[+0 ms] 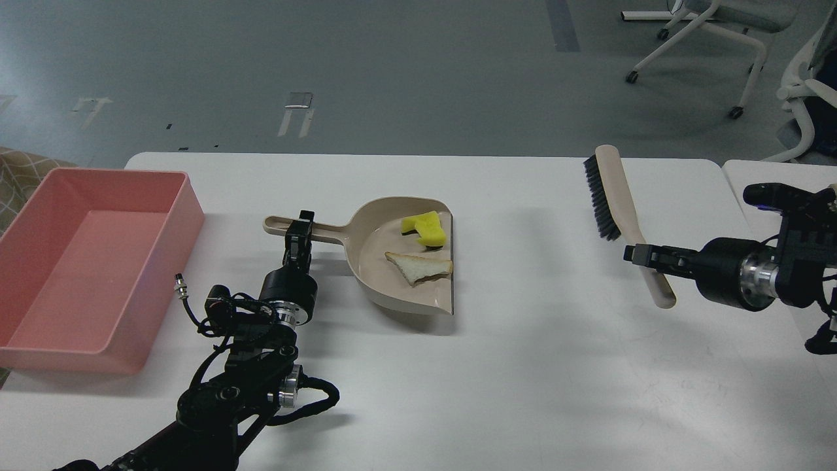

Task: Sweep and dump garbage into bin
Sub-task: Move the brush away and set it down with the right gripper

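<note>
The beige dustpan is at the table's middle, its handle pointing left. In it lie the garbage scraps: a bright yellow spongy piece and an off-white wedge with a brownish edge. My left gripper is shut on the dustpan handle. The pink bin stands at the table's left edge, to the left of my left arm, and it holds nothing. My right gripper is shut on the handle of the beige brush with black bristles at the right.
The white table has bare surface between the dustpan and the brush and along the front. A second table adjoins at the right. Office chairs stand on the grey floor at the back right.
</note>
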You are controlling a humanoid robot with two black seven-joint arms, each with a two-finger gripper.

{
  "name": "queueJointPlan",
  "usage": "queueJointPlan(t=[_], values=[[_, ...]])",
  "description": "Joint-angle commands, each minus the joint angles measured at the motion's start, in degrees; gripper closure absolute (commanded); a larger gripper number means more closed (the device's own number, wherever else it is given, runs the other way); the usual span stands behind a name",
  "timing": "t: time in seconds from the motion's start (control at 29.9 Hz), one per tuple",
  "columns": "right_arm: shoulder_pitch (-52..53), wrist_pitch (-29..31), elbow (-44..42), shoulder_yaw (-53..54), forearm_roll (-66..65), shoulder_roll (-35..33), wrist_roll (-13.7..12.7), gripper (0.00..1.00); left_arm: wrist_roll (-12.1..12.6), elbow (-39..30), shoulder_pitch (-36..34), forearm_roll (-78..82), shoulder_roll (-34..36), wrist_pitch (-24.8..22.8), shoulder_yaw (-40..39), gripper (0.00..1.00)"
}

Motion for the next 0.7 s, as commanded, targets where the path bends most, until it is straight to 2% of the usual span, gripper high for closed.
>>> queueJointPlan(t=[0.0,0.27,0.67], values=[[-1.5,0.0,0.1,-0.8,-0.2,-3.4,-0.7,1.0,0.0,-0.3,-0.8,-0.4,0.0,0.0,-0.1,1.0],[-4.9,0.0,1.8,-1.7,-0.1,-10.5,-0.5,1.0,0.0,-0.4,-2.2,-0.5,0.1,0.0,-0.4,1.0],[-10.4,0.0,2.5,-2.0,-0.2,-10.7,-0.5,1.0,0.0,-0.4,-3.2,-1.0,0.3,0.0,-0.3,1.0]])
